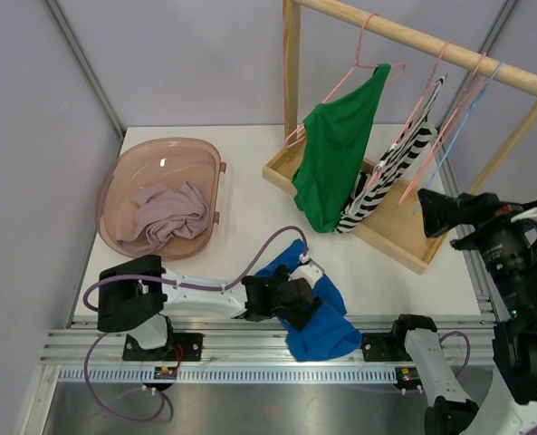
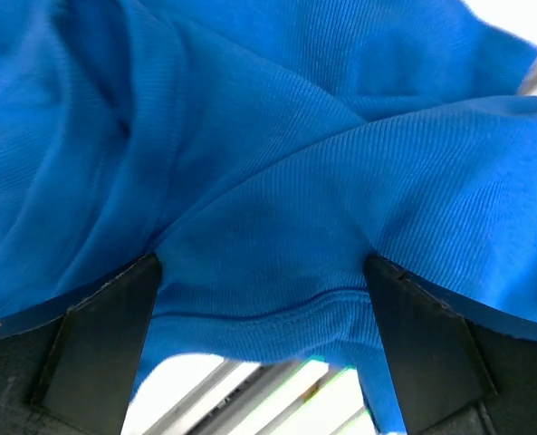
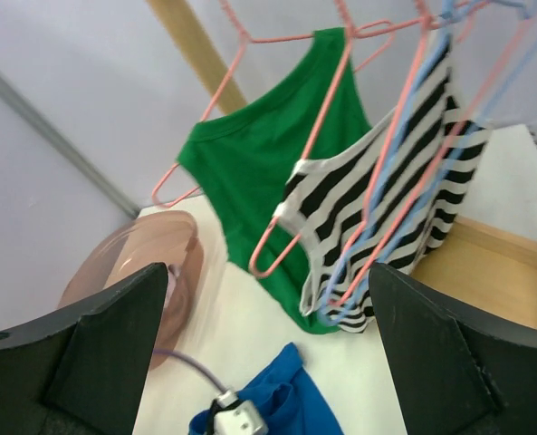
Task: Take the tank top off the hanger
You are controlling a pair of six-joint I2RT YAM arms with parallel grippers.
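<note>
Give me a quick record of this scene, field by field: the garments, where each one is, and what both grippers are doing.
green tank top: on a pink hanger, hanging from the wooden rack
striped top: hanging beside it on the same rack
blue garment: crumpled at the table's near edge
left gripper: open, blue garment between its jaws
right gripper: open, empty, facing the rack
basin: left of the rack, holds a pale crumpled cloth

At 6 o'clock the left gripper (image 1: 297, 304) lies on a crumpled blue top (image 1: 330, 333), a green top (image 1: 333, 159) and a striped top (image 1: 397, 168) hang from the rack (image 1: 291, 82) at 1 o'clock, and a basin (image 1: 114, 186) holding grey cloth (image 1: 167, 217) sits at 10 o'clock.
</note>
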